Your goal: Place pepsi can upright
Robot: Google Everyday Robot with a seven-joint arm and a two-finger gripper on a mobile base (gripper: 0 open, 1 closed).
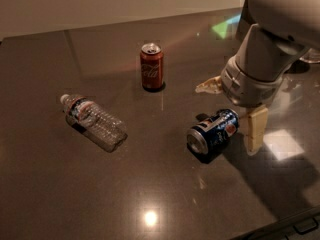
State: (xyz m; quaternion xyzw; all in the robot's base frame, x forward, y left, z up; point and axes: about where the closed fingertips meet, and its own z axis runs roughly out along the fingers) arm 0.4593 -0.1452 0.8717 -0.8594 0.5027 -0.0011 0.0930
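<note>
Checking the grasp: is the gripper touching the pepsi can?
Cannot tell. Camera view: open gripper hangs over the lying pepsi can, one finger close beside it; neither gap nor contact shows.

Gripper (233, 108) by pepsi can (212, 135), jaws part-hidden

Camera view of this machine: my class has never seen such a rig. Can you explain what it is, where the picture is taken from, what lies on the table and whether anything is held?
The big pale shape at right is a robot arm. Its end effector, with two beige fingers spread open, sits low at the right end of the pepsi can and holds nothing. The single picture looks down on a dark table. The pepsi can lies on its side. A red-brown cola can stands upright behind it, and a clear water bottle lies at left.
</note>
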